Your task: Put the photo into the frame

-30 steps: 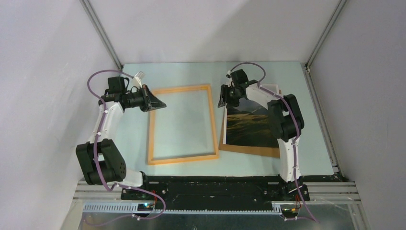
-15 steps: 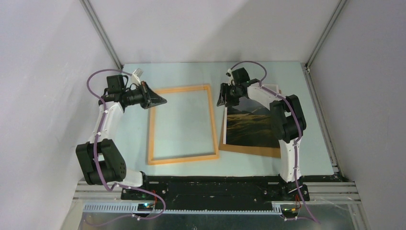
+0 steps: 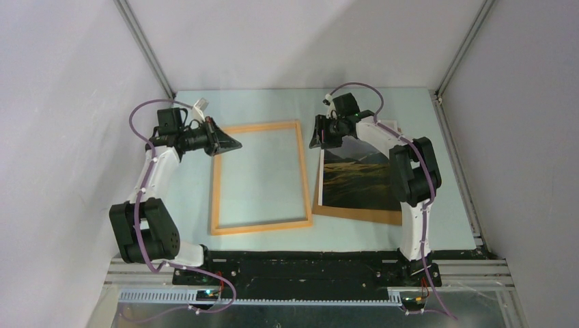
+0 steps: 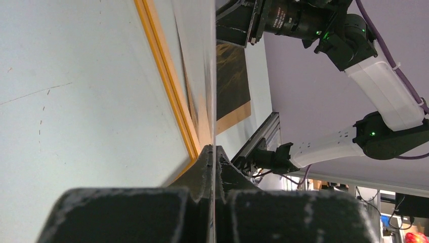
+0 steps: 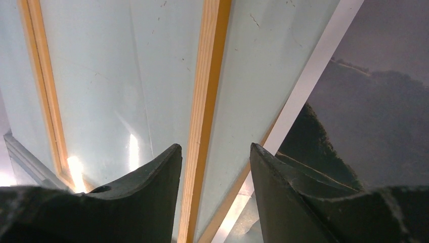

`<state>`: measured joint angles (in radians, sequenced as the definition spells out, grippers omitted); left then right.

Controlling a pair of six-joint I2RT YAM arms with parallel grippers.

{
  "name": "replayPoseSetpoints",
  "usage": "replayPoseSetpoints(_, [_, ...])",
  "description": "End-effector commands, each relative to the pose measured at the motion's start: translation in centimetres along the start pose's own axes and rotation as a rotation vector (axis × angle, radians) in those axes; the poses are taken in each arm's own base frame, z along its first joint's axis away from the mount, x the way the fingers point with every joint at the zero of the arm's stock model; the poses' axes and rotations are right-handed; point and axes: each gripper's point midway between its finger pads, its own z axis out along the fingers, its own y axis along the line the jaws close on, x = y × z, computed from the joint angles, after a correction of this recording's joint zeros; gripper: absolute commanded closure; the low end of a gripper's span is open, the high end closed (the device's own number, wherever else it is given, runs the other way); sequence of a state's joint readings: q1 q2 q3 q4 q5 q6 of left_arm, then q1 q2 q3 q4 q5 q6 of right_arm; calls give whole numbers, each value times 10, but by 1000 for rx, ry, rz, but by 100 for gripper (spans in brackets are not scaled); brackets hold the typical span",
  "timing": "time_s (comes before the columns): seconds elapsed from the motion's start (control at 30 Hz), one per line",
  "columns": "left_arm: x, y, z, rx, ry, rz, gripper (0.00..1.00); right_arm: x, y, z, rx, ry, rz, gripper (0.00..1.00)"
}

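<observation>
Left gripper (image 3: pixel 234 144) has slid a bit further over the far-left corner of the frame (image 3: pixel 216 188) vs 1 s ago. Elbow of the right arm (image 3: pixel 410 171) has swung out away from the frame, its gripper barely shifted.

Pose: left arm (image 3: pixel 153 174) rises from its base w/ forearm reaching fwd and wrist bent toward the frame. The gripper lies near-horizontal, tips pointing across the far-left corner. Contact w/ the rail: can't tell. Left jaws are pressed together, a thin clear sheet btwn them (left wrist view).

Right arm is folded, upper link up, forearm coming back toward the frame's far-right corner. Right gripper (image 3: pixel 318 139) angles down just outside that corner, over the strip btwn frame and photo (image 3: pixel 355 181). Right jaws are moderately apart, holding nothing. In right wrist view the frame's right rail runs through the gap, and the photo's white border sits on the side away from the frame.

Count: 2 arms, 2 grippers, 1 frame, 1 photo, 1 brown board (image 3: pixel 355 214), 1 clear sheet.

Photo lies picture-up on the board, just beside the frame's right rail and wholly outside the frame. Frame lies flat on the table (image 3: pixel 273 102), table showing through it.
</observation>
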<state>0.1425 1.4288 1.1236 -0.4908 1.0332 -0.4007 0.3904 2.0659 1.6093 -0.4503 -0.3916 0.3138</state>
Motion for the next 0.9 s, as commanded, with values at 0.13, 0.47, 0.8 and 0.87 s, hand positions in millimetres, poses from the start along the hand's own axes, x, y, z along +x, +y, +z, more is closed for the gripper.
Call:
replayPoseSetpoints(0.13, [4,-6,4,43,12,29,100,-12,9,-20,-29,-40,-25,44])
replayPoseSetpoints(0.47, [9,0,9,35,28,27,100,-11,4,-20,-30,-37,-12,44])
replayPoseSetpoints(0.8, [13,4,9,26,29,33,100,-11,2,-21,-30,-38,-8,45])
replayPoseSetpoints(0.87, [14,4,9,25,29,33,100,-11,2,-21,-31,-38,-6,45])
